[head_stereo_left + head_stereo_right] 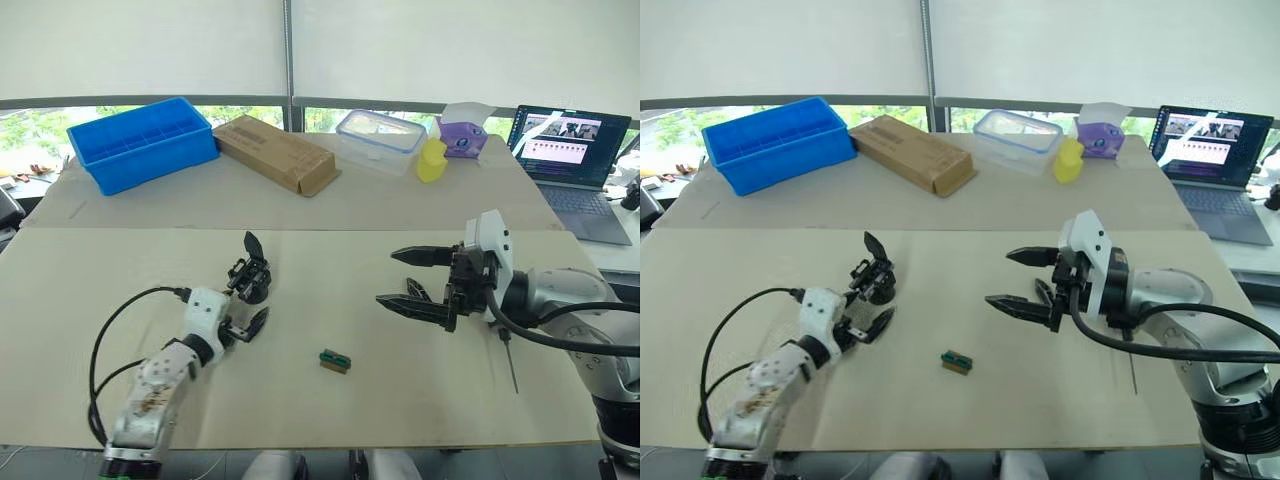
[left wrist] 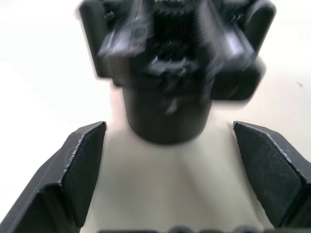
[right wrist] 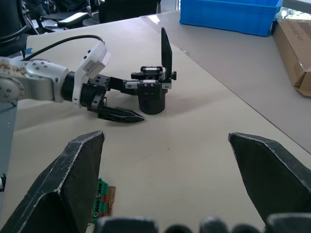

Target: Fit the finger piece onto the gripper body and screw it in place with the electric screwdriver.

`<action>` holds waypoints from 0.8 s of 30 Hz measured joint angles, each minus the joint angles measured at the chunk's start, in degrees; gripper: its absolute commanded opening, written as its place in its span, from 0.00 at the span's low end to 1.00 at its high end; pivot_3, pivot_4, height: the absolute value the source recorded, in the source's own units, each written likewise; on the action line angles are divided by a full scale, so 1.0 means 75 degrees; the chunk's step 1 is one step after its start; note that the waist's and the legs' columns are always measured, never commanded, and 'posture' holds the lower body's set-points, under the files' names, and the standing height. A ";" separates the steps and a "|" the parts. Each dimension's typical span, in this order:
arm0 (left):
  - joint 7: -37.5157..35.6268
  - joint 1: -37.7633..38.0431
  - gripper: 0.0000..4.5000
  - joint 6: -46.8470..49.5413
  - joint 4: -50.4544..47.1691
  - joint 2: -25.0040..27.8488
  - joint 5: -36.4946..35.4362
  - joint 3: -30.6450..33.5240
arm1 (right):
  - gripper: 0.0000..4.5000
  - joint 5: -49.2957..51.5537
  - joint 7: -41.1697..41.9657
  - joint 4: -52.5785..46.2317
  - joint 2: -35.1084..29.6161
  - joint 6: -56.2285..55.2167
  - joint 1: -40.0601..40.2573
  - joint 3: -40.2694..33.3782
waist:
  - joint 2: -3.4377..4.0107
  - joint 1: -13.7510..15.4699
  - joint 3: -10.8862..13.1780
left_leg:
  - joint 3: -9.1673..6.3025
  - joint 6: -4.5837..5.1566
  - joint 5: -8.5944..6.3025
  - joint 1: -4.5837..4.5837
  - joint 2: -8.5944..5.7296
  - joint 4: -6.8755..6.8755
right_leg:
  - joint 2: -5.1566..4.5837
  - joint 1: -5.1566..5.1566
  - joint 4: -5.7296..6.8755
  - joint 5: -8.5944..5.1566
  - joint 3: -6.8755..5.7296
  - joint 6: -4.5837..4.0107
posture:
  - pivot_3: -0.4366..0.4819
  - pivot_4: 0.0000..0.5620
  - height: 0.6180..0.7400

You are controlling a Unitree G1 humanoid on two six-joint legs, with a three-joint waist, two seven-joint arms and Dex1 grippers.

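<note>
- Left eye view: left gripper (image 1: 250, 305), fingers spread and empty, straddles the round base of the gripper body (image 1: 250, 275), which stands upright on the table (image 1: 300, 420); a clumsy squeeze could tip it.
- Green-and-brown block (image 1: 335, 360) lies mid-table, a likely snag for passing arms.
- Right gripper (image 1: 425, 285), fingers wide and empty, hovers above the finger piece (image 1: 419, 291); the electric screwdriver (image 1: 509, 360) lies just beside that arm and could be knocked away.

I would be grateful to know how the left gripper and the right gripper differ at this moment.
The left gripper sits low at the gripper body, fingers either side of its base; the right gripper hangs above the table, by the finger piece. The left points away from the robot, the right across toward the left. Both are open and empty.
</note>
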 measured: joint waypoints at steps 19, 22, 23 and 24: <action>-0.2560 -0.2226 0.99 -0.1530 0.3277 0.0481 -0.0067 -0.0036 | 1.00 -0.0332 0.0263 0.0310 0.0157 -0.0125 -0.0227 0.0287 | 0.0002 -0.0122 0.0001 | -0.0007 -0.0002 0.0002 -0.0010 -0.0005 0.0016 | -0.0005 0.0001 -0.0011 0.0001 -0.0027 0.0000 | 0.48 0.27 1.00; -0.2480 -0.2342 0.88 -0.1589 0.3361 0.0413 -0.0067 -0.0022 | 1.00 -0.0333 0.0261 0.0261 0.0192 -0.0125 -0.0228 0.0301 | 0.0002 -0.0132 0.0001 | -0.0006 -0.0003 0.0001 -0.0007 -0.0005 0.0015 | -0.0008 0.0003 -0.0004 0.0002 -0.0026 0.0000 | 0.48 0.27 1.00; -0.2508 -0.2336 0.81 -0.1644 0.3367 0.0413 -0.0067 -0.0019 | 1.00 -0.0333 0.0260 0.0256 0.0197 -0.0125 -0.0228 0.0302 | 0.0002 -0.0138 0.0001 | -0.0006 -0.0003 0.0001 -0.0006 -0.0005 0.0014 | -0.0008 0.0001 -0.0003 0.0002 -0.0026 0.0000 | 0.48 0.27 1.00; -0.2524 -0.2318 0.72 -0.1657 0.3364 0.0409 -0.0068 -0.0021 | 1.00 -0.0336 0.0259 0.0256 0.0210 -0.0125 -0.0233 0.0307 | 0.0002 -0.0142 0.0001 | -0.0007 -0.0003 0.0001 -0.0006 -0.0005 0.0012 | -0.0008 0.0000 -0.0003 0.0002 -0.0026 0.0000 | 0.48 0.27 1.00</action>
